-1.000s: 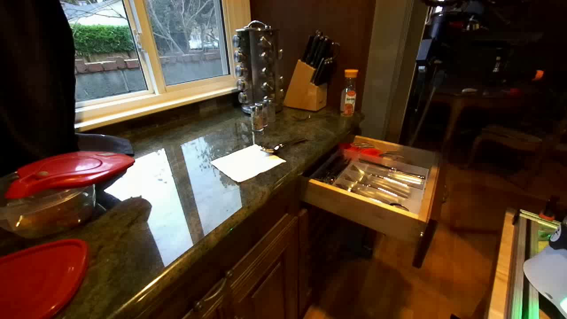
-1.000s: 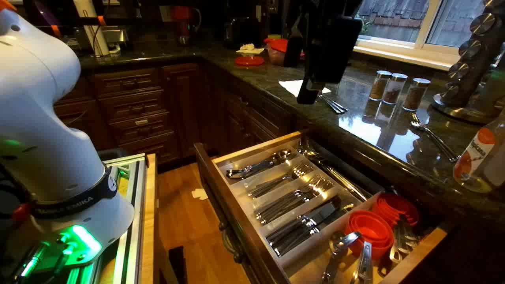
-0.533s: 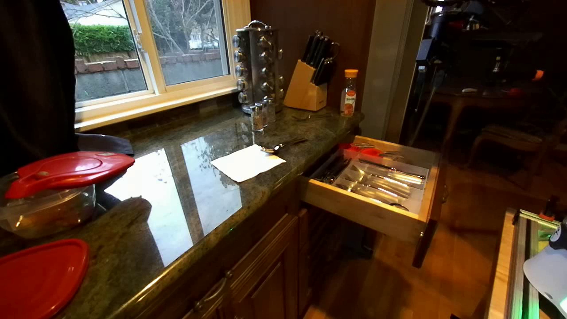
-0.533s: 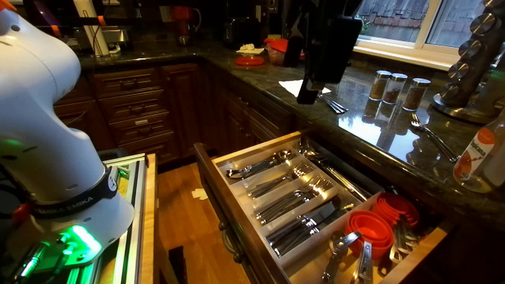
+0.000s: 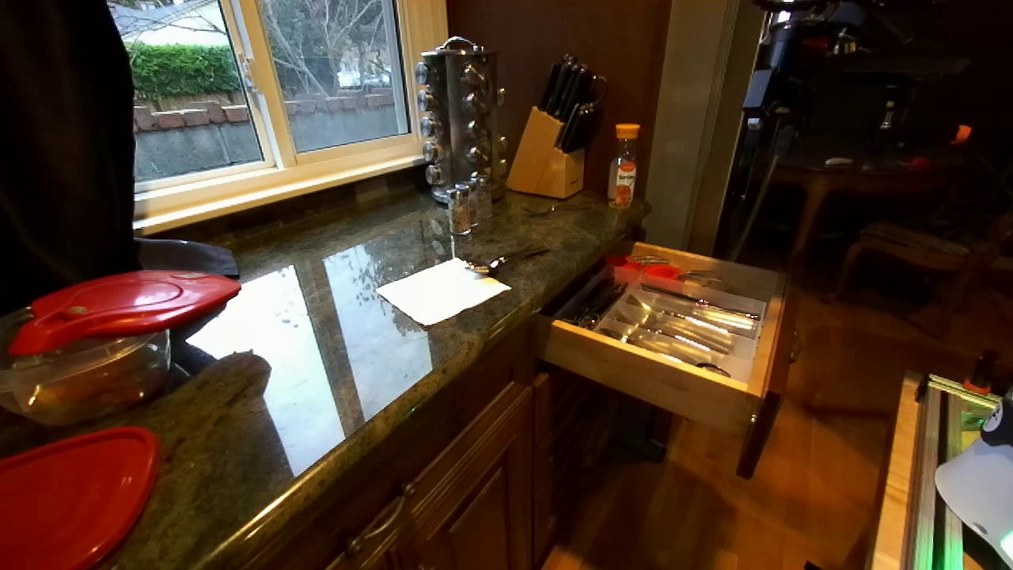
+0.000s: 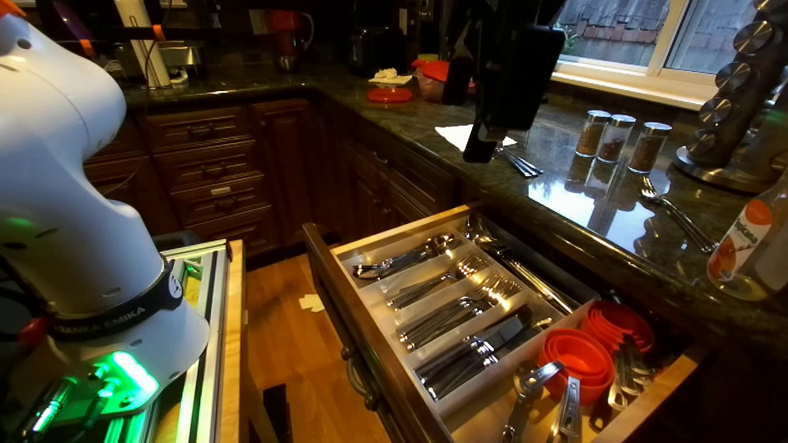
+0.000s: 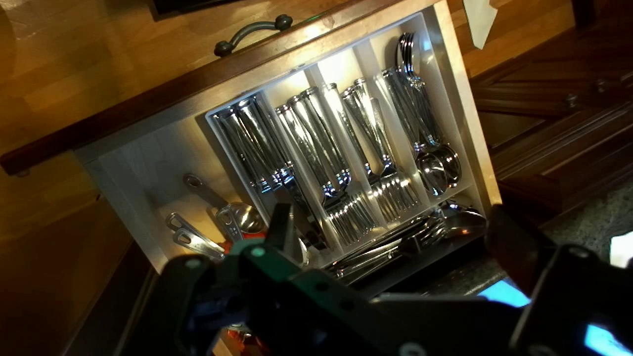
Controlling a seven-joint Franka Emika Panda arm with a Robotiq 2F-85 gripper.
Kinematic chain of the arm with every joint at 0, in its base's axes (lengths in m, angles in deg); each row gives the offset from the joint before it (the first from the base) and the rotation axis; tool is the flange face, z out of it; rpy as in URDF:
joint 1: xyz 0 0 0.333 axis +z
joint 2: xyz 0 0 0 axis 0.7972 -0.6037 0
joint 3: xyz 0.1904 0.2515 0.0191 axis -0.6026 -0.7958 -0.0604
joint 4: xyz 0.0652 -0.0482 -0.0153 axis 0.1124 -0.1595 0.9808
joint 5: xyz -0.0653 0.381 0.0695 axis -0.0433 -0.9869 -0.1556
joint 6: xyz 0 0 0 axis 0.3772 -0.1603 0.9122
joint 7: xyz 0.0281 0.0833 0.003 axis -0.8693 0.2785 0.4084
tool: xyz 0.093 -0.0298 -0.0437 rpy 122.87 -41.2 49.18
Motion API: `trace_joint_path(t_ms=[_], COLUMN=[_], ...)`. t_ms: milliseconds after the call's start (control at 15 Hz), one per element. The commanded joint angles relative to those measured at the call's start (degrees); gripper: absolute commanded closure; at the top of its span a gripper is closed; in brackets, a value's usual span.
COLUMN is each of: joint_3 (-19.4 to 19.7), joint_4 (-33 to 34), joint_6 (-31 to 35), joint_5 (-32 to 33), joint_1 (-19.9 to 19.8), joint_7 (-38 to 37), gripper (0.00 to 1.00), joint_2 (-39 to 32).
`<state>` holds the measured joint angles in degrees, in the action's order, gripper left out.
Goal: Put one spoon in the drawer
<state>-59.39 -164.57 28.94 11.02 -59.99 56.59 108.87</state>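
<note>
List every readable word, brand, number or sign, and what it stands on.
"RANKA EMIKA": dark band on the robot base; start unclear.
"ropicana": bottle; start unclear.
Round white emblem on band: blurred.
Pale tag on closed cabinet drawer: too small to read.
No number legible.

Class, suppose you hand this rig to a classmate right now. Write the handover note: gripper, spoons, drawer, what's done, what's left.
Gripper: open, nothing seen held between its fingers.
Drawer: pulled open, with several spoons lying inside among other cutlery.
Counter: at least one spoon, its bowl at the edge of the white sheet; exact count unclear.
Done: access to the drawer. Whether any spoon inside was placed as part of this job, the pictures do not settle.
Left: if none was, probably pick one from the counter and lay it with those inside; otherwise, just back off.
</note>
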Motion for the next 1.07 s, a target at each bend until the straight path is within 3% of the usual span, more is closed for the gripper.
trace_joint_path(t_ms=[0,533,1000], joint_3=[-1.4,-12.0,-16.2], joint_4=[0.1,4.7,15.1], joint_6=[-0.2,5.1,9.3], joint_5=[-0.6,1.0,1.8], joint_1=[-1.7,6.7,9.3], joint_7=[0.5,9.3,25.0], gripper=[0.00,0.00,0.00], joint_2=[-0.3,-7.9,-20.8])
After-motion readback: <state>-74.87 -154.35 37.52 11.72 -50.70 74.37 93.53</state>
